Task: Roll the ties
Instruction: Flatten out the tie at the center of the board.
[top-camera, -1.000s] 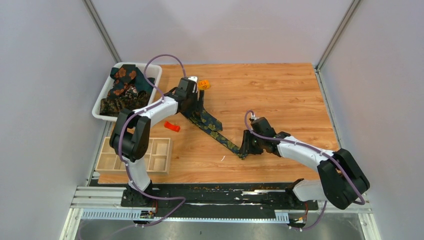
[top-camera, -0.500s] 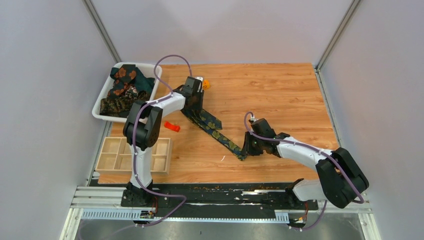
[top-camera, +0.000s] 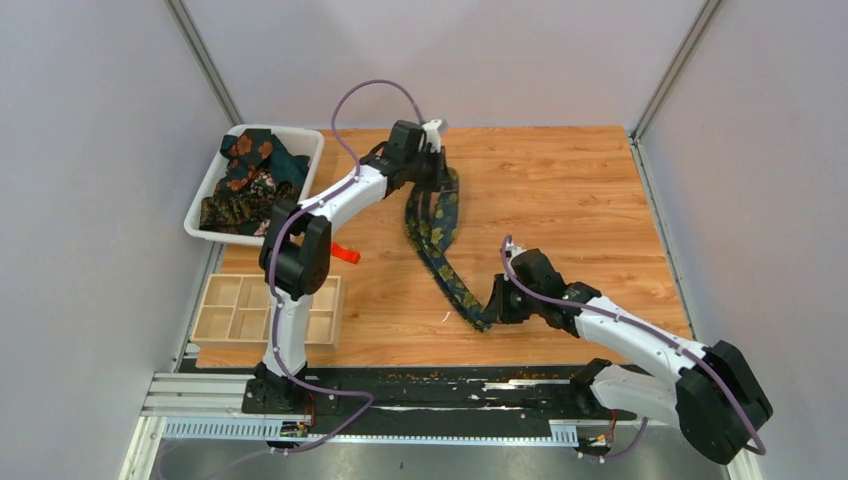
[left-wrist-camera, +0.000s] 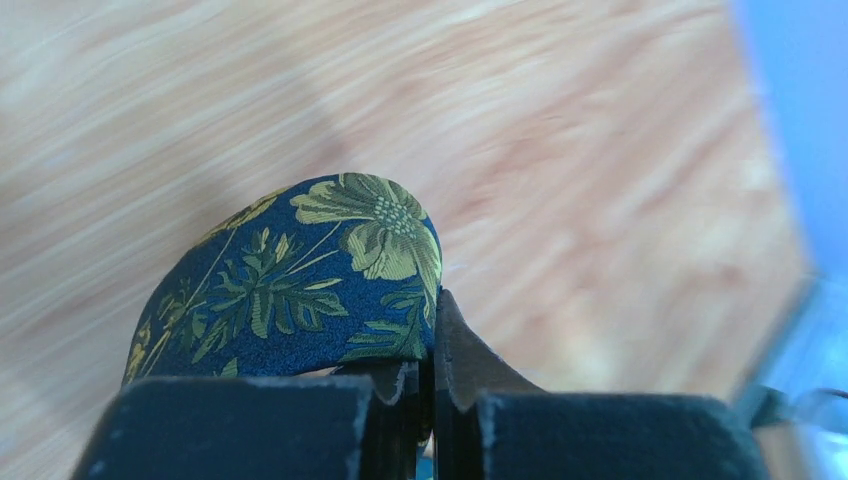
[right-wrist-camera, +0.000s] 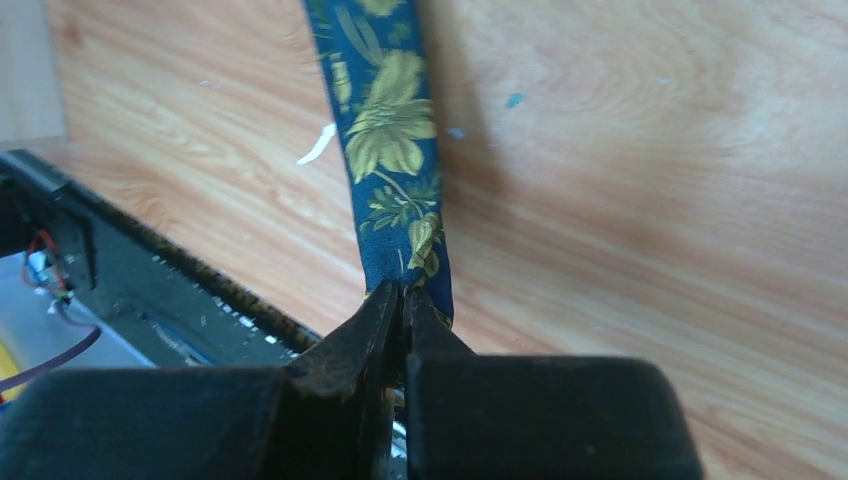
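A navy tie (top-camera: 441, 236) with yellow-green flowers runs diagonally across the wooden table. My left gripper (top-camera: 440, 178) is shut on its wide end near the table's back middle, and the fabric hangs doubled below it. In the left wrist view the tie (left-wrist-camera: 300, 280) bulges out left of the gripper (left-wrist-camera: 432, 335). My right gripper (top-camera: 492, 306) is shut on the narrow end near the front. In the right wrist view the tie (right-wrist-camera: 385, 130) stretches away from the gripper (right-wrist-camera: 403, 298). More ties (top-camera: 248, 180), dark green with orange blooms, lie heaped in a white bin (top-camera: 308, 138).
A small red plastic piece (top-camera: 343, 253) lies on the table beside the left arm. A wooden compartment tray (top-camera: 262, 311) sits at the front left. A black rail (top-camera: 440, 385) runs along the near edge. Grey walls close in both sides.
Both grippers have shut on the navy tie. The left one has carried the wide end up and toward the back right, doubling the fabric. The right one has shifted slightly nearer.
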